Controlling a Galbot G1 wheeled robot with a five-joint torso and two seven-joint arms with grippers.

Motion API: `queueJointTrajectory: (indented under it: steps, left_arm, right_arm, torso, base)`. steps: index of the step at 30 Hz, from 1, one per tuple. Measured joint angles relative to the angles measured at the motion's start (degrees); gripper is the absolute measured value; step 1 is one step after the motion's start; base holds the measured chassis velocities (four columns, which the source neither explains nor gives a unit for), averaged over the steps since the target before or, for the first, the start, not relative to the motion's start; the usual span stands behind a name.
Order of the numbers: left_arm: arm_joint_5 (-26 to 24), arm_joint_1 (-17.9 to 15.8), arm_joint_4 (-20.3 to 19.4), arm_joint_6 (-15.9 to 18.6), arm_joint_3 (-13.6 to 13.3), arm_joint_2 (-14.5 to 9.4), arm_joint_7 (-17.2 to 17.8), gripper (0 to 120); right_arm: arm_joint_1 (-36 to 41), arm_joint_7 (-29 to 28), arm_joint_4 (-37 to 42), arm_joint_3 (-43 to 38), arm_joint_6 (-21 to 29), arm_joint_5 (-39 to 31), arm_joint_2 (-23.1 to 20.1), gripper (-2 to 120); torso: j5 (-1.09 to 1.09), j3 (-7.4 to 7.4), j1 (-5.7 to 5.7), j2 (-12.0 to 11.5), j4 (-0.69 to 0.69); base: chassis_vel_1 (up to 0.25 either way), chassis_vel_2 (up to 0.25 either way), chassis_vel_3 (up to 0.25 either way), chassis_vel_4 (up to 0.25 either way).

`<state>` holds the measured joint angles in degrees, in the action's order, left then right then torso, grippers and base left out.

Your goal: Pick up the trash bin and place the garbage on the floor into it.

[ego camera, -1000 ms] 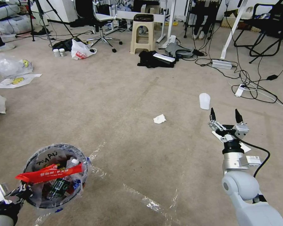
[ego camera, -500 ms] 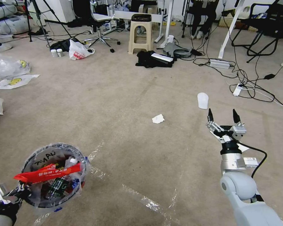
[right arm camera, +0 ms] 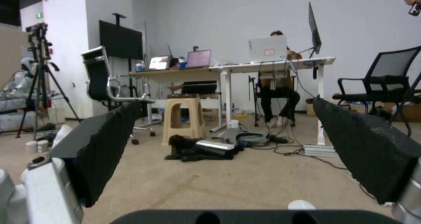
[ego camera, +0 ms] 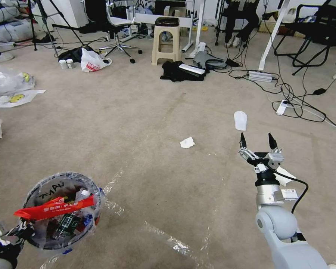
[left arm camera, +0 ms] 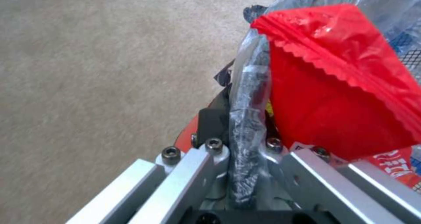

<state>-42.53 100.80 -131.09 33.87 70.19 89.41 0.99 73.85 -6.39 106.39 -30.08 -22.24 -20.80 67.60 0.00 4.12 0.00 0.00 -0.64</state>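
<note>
The trash bin [ego camera: 69, 175], with a crinkled clear liner, hangs low at my left. It holds a long red wrapper [ego camera: 50, 208] and other litter. My left gripper [ego camera: 22, 228] is shut on its near rim; in the left wrist view the gripper [left arm camera: 245, 132] pinches the bagged rim [left arm camera: 248, 95] beside the red wrapper [left arm camera: 337, 86]. Garbage on the floor [ego camera: 138, 112]: a crumpled white tissue [ego camera: 187, 142] and a white plastic cup [ego camera: 240, 120]. My right gripper [ego camera: 255, 144] is open above the carpet, just short of the cup [right arm camera: 302, 205], with a white paper [ego camera: 285, 175] beneath its wrist.
Shiny tape strips [ego camera: 168, 239] cross the carpet in front of me. Farther off stand a beige stool [ego camera: 167, 37], dark clothes [ego camera: 181, 71], cables with a power strip [ego camera: 283, 106], an office chair [ego camera: 117, 22] and plastic bags [ego camera: 9, 80] at the left.
The whole view has shifted slightly as the camera moved. My right gripper has come a little to the left and lower, still open. The bin stays in the left gripper.
</note>
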Motion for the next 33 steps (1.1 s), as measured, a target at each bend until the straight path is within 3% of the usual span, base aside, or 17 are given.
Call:
queueJointTrajectory:
  steps: [33]
  left_arm:
    - [0.43,-0.12,0.13,-0.27,-0.54,0.29,-0.25,0]
  right_arm:
    - [0.57,0.19,-0.2,-0.29,-2.02,-0.02,-0.19,100]
  torso:
    - [-0.01,0.01,0.0,0.0,0.0]
  base:
    - [-0.227,0.226,0.223,-0.222]
